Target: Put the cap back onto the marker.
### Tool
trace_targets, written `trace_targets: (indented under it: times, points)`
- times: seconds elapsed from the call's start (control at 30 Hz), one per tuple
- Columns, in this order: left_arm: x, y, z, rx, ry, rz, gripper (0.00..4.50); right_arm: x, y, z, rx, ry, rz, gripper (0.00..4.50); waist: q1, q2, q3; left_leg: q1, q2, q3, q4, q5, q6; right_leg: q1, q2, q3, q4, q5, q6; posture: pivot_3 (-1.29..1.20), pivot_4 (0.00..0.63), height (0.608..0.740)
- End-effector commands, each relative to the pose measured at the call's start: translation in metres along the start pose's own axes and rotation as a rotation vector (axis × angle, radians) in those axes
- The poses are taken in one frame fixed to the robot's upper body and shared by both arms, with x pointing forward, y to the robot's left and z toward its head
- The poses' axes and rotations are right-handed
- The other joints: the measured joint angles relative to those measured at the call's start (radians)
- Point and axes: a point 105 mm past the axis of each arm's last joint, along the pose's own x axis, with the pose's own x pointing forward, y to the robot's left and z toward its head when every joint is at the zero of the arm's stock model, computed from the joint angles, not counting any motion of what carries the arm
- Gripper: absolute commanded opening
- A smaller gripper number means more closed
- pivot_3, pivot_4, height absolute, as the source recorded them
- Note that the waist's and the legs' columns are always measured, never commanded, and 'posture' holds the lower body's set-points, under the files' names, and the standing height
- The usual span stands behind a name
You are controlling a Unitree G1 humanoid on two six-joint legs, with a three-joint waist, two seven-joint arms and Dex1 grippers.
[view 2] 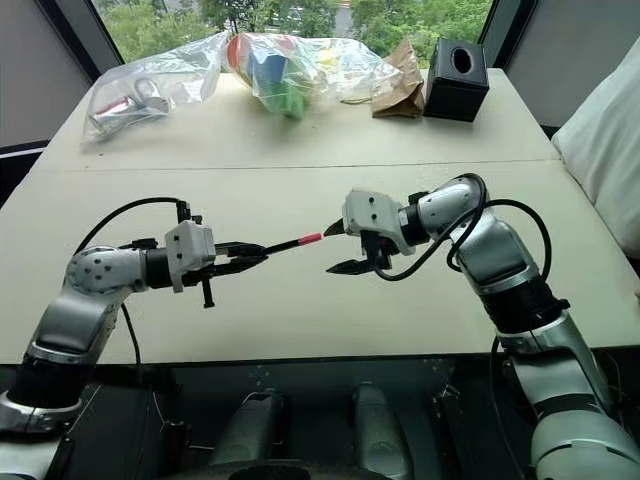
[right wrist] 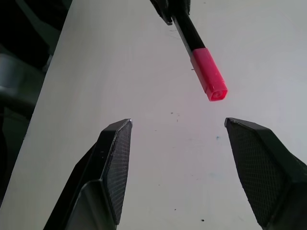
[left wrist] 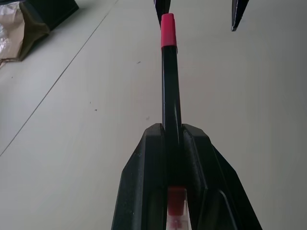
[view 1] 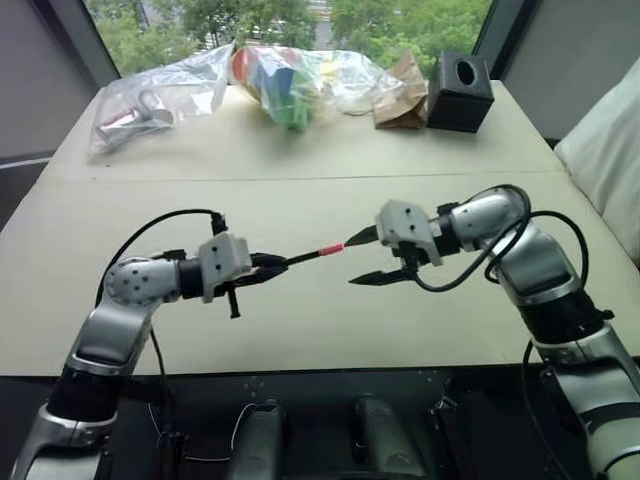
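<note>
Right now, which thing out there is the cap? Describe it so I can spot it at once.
Look above the beige table, in the gap between the two arms. The left pincer grips the marker, a thin black stick pointing at the open right pincer. The cap is the short pink-red piece on the stick's far end, the only bright colour there.

Tabletop [view 1: 300,200]: pale beige, matte, one seam line running across its width. Along the far edge, from the robot's left to right: clear plastic bag [view 1: 150,105] with metal and red items; second clear bag [view 1: 300,80] of coloured pieces; crumpled brown paper bag [view 1: 400,95]; black box [view 1: 460,92] with round top opening, just beside it.
</note>
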Motion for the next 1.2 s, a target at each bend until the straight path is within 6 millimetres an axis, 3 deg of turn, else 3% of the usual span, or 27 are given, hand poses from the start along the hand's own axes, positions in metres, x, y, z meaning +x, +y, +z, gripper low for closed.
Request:
trace_targets:
  times: [0.03,0.27,0.43,0.6,0.8,0.83,0.9,1.07,1.2]
  points:
    - [-0.021,0.016,-0.002,-0.035,0.050,0.154,0.00,-0.015,-0.015,0.010,-0.006,-0.056,-0.135,3.33,0.001,0.000,0.000,0.000,0.000,0.000,0.000,0.000,0.000,0.000,0.000,0.000,0.000,0.000,0.000,0.00,0.150,0.740]
    - [-0.052,0.043,-0.027,-0.278,0.172,0.559,0.00,-0.015,-0.021,0.019,0.043,-0.142,-0.262,3.33,0.003,0.000,0.000,0.000,0.000,0.000,0.000,0.000,0.000,0.000,0.000,0.000,0.000,0.000,0.000,0.00,0.150,0.740]
    - [-0.066,0.044,-0.051,-0.502,0.265,0.813,0.00,-0.016,-0.023,0.039,0.099,-0.255,-0.289,3.33,0.001,-0.001,0.000,0.000,0.000,-0.001,0.000,0.000,0.000,0.000,0.000,0.000,0.001,0.000,0.000,0.00,0.150,0.740]
    - [-0.069,0.038,-0.068,-0.603,0.346,0.895,0.00,-0.020,-0.025,0.052,0.130,-0.302,-0.294,3.33,0.003,-0.001,0.000,0.000,0.000,-0.001,0.000,0.000,0.000,0.000,0.000,0.000,0.001,0.000,0.000,0.00,0.150,0.740]
    - [-0.074,0.036,-0.084,-0.640,0.385,0.932,0.00,-0.023,-0.024,0.054,0.135,-0.296,-0.299,3.33,0.003,-0.001,0.000,0.000,0.000,-0.001,0.000,0.000,0.000,0.000,0.000,0.000,0.001,0.000,0.000,0.00,0.150,0.740]
    - [-0.074,0.036,-0.084,-0.646,0.382,0.932,1.01,-0.023,-0.023,0.053,0.135,-0.295,-0.301,3.37,0.003,-0.001,0.000,0.000,0.000,-0.001,0.000,0.000,0.000,0.000,0.000,0.000,0.001,0.000,0.000,0.00,0.150,0.740]
    - [-0.072,0.035,-0.084,-0.657,0.373,0.928,1.67,-0.023,-0.023,0.053,0.137,-0.292,-0.305,3.37,0.003,-0.001,0.000,0.000,0.000,-0.001,0.000,0.000,0.000,0.000,0.000,0.000,0.001,0.000,0.000,0.00,0.150,0.740]
    - [-0.071,0.031,-0.080,-0.668,0.344,0.934,4.25,-0.025,-0.023,0.052,0.139,-0.285,-0.313,3.37,0.003,-0.001,0.000,0.000,0.000,0.000,0.000,0.000,0.000,0.000,-0.001,0.000,0.000,0.000,0.000,0.00,0.150,0.740]
    - [-0.078,0.034,-0.057,-0.653,0.233,1.006,4.39,-0.024,-0.020,0.052,0.136,-0.280,-0.286,3.37,0.004,-0.001,0.000,0.000,0.000,0.000,0.000,0.000,0.000,0.000,-0.001,0.000,0.000,0.000,0.000,0.00,0.150,0.740]
